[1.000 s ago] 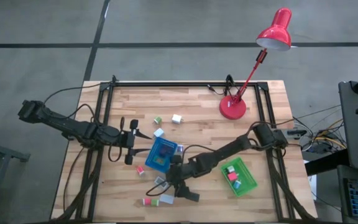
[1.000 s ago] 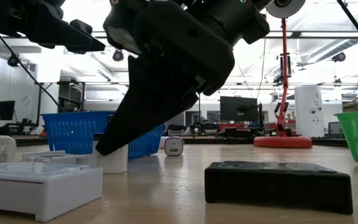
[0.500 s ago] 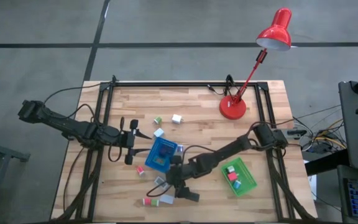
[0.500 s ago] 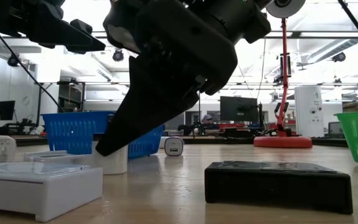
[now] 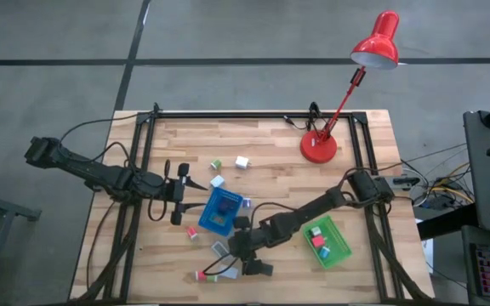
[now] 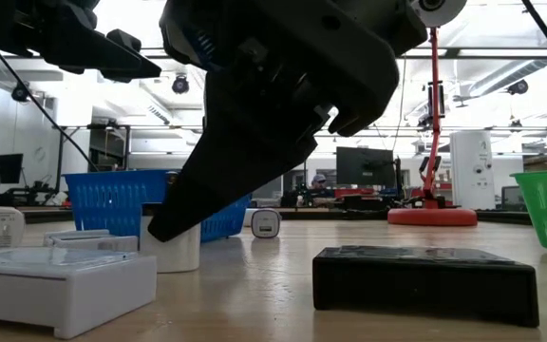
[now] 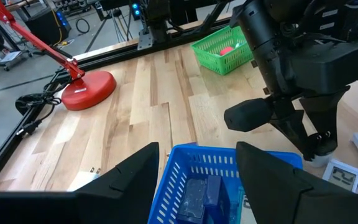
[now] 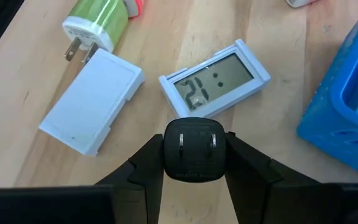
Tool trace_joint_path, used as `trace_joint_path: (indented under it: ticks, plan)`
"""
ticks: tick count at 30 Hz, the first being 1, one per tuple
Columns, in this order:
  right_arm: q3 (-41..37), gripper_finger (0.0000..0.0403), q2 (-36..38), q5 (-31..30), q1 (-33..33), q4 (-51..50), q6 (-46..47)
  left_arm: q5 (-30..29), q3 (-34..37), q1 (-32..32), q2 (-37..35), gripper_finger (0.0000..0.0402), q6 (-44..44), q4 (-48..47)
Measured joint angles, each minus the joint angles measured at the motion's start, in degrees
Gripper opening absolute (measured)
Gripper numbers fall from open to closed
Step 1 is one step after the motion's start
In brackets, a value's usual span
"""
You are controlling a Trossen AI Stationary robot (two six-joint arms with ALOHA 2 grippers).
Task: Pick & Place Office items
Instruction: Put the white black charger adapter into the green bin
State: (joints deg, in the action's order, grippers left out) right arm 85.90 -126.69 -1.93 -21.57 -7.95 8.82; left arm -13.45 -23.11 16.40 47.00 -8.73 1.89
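1. Now the right gripper [image 8: 194,163] hangs over the front middle of the wooden table [image 5: 270,153], its two fingers closed on a black plug adapter [image 8: 194,148] whose two metal prongs face the wrist camera.
2. Just below the held adapter lies a small clock [image 8: 215,79] with a light blue frame, flat on the wood and showing digits.
3. Beside the clock lies a white box [image 8: 92,99], also flat, and past its far end a green plug [image 8: 98,18] with metal prongs lies on its side.
4. To one side of the gripper stands the blue tray [image 5: 220,210], with dark blue items in it, as the left wrist view shows.
5. On the right part of the table sits the green tray [image 5: 327,240], holding a red piece, a white piece and a blue piece.
6. Meanwhile the left gripper [image 7: 197,165] waits near the left edge of the blue tray, its fingers apart and holding nothing.
7. Farther back, three small blocks lie apart on the bare wood: a green one [image 5: 215,164], a white one [image 5: 242,161] and a pale one [image 5: 217,181].
8. At the back right corner stands a red desk lamp [image 5: 347,85].
9. From table height, a flat black box [image 6: 425,282] lies in front, well apart from the white box there.
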Motion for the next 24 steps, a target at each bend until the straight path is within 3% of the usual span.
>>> trace_joint_path:
  ticks: [16,24]
  plan:
    - [0.0,0.0126,0.1,-1.5,-0.6,-0.5,1.3,0.0,0.0,0.0,0.0,0.0220,0.1,0.0]
    - [-0.2,0.0126,1.7,-7.3,-2.6,0.6,-1.2,0.0,0.0,0.0,0.0,0.0220,0.2,0.0]
